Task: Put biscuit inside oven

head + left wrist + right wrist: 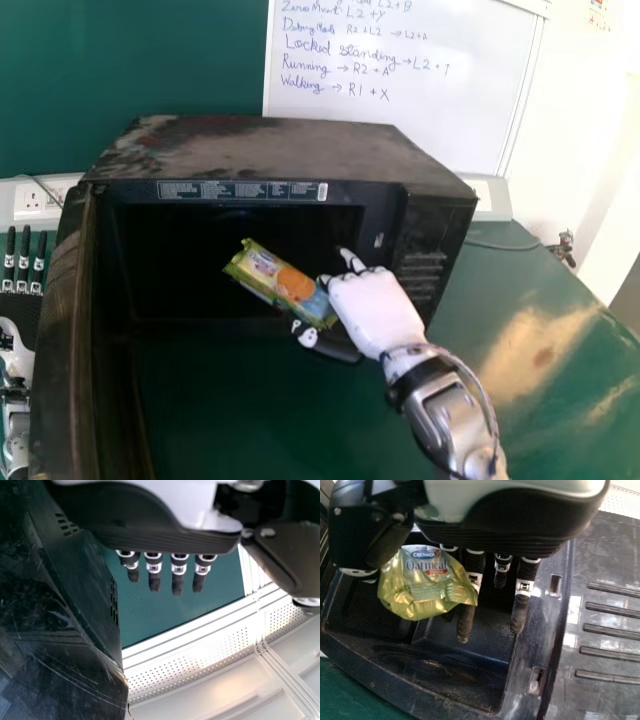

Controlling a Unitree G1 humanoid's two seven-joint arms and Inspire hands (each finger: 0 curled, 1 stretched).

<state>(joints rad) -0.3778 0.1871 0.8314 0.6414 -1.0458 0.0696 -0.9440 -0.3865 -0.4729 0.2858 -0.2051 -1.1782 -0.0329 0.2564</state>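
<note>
My right hand (pixel 372 308) is at the right part of the oven's open front, holding the green and yellow biscuit packet (pixel 282 285) between thumb and fingers. The packet slants across the dark opening of the black oven (pixel 270 150). In the right wrist view the biscuit packet (pixel 422 582) is pinched by the right hand (pixel 466 615) beside the oven cavity (pixel 465 652). My left hand (pixel 22 262) is at the far left, outside the oven door, its fingers straight; they also show in the left wrist view (pixel 178 575).
The oven door (pixel 62 330) stands open on the left, between the left hand and the opening. The green table (pixel 540 370) extends to the right. Behind are a whiteboard (pixel 400 80), a wall socket (pixel 35 198) and a cable.
</note>
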